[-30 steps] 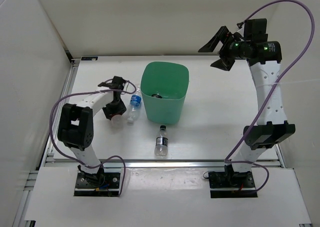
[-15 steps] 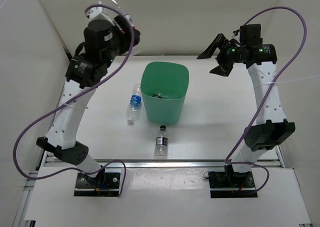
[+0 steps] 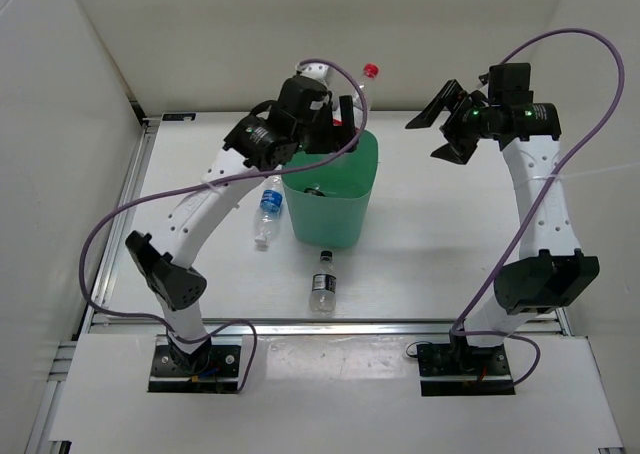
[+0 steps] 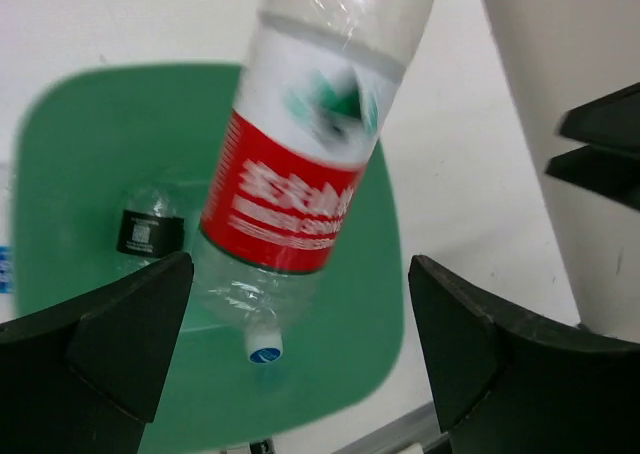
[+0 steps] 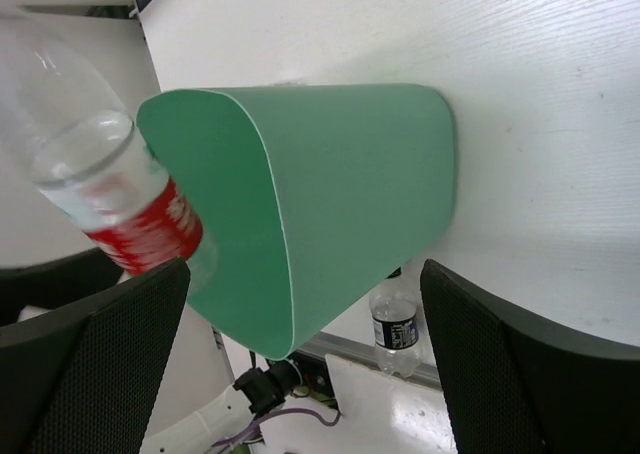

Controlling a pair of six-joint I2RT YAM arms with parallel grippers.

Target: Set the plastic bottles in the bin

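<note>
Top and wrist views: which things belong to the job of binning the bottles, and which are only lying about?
Job: bin; red bottle; blue bottle; loose dark bottle; binned dark bottle.
Not job: purple cables; metal rail.

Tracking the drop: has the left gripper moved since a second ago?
Yes: left gripper rose from the table left of the bin to above its rim.

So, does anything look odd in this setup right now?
Yes: the red-labelled bottle hangs in mid-air over the green bin, tilted and blurred, between the open fingers of the left end effector, touching neither. It looks mid-fall. The blue-labelled bottle and a black-capped bottle lie on the table beside the bin.
</note>
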